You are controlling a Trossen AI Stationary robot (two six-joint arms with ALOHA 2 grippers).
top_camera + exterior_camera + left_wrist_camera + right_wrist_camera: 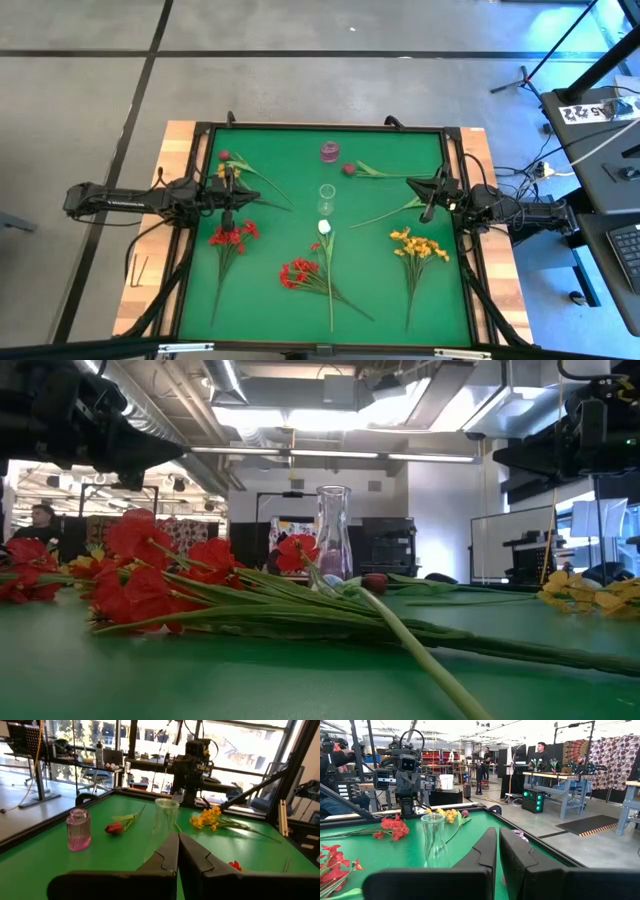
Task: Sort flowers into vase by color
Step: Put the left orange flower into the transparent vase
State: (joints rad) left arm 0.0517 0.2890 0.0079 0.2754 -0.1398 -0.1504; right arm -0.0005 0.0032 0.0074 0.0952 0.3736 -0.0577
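I kept both arms waiting at the mat's edges; the left gripper (pixel 227 217) at centre left was clenched on nothing, the right gripper (pixel 430 205) at centre right likewise; the flowers (pixel 322 268) lay scattered on the green mat (pixel 385 300); the white tulip's stem ran vertically, bud toward the clear vase (pixel 326 198) at centre; the yellow cluster (pixel 417 246) at lower right pointed up-frame, stem trailing down.

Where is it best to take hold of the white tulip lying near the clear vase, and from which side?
Probably grip the white tulip from straight above, on the part of its thin stem just below the bud. It lies flat on the green table; lower down, the red cluster crowds the stem.
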